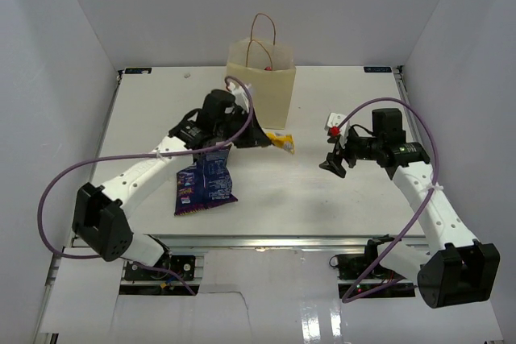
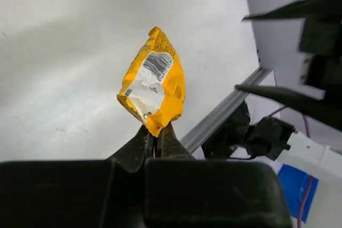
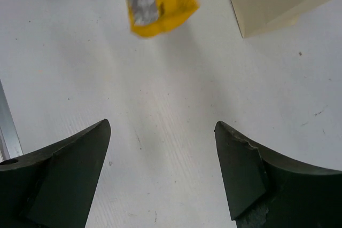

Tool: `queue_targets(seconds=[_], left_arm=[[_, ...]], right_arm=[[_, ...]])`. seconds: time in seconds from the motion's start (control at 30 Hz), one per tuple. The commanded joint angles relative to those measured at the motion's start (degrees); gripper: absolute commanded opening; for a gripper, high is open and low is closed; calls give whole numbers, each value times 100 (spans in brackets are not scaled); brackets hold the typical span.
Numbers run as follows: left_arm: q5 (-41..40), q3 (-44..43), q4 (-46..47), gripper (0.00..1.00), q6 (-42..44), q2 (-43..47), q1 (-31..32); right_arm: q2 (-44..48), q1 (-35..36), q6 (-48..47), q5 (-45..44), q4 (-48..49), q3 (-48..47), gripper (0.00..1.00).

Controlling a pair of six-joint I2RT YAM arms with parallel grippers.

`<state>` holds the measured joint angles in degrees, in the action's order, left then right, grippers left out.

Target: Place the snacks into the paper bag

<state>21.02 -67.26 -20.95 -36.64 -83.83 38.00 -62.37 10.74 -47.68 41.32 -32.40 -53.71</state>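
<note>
Right now the left gripper [image 2: 156,136] is clamped on only one corner of the yellow packet [image 2: 155,81], which looks raised off the bench just beside the paper bag [image 1: 262,86] standing mid far edge. So thin a grip may let the packet swing or slip. It could also snag the rim and tip the unbraced bag. The right gripper [image 3: 162,132] gapes wide and empty toward the right edge. A purple bag [image 1: 205,184] lies nearer the near edge.

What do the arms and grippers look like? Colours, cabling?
The left arm and right arm have white links with black joint housings. A purple cable loops outside each. The left gripper and right gripper are black, with two tapered fingers.
</note>
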Motion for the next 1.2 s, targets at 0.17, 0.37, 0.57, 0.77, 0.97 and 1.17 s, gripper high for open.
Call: queue_targets(seconds=[0.17, 0.37, 0.57, 0.77, 0.97, 1.17], left_arm=[[-484, -2516, -59, 0, 579, 228, -460], [-774, -3766, 346, 0, 632, -737, -1039], [-432, -5304, 434, 0, 483, -1918, -1866], [60, -6035, 372, 0, 491, -2866, -2244], [333, -5676, 407, 0, 614, -2911, -2253], [377, -5263, 320, 25, 676, -2744, -2253]], right_arm=[[-12, -151, 101, 341, 76, 317, 85], [-12, -160, 119, 403, 120, 511, 85], [41, -160, 215, 473, 225, 643, 85], [58, -160, 286, 465, 287, 704, 85], [-30, -160, 198, 412, 296, 740, 85], [-214, -151, 180, 508, 401, 713, 85]])
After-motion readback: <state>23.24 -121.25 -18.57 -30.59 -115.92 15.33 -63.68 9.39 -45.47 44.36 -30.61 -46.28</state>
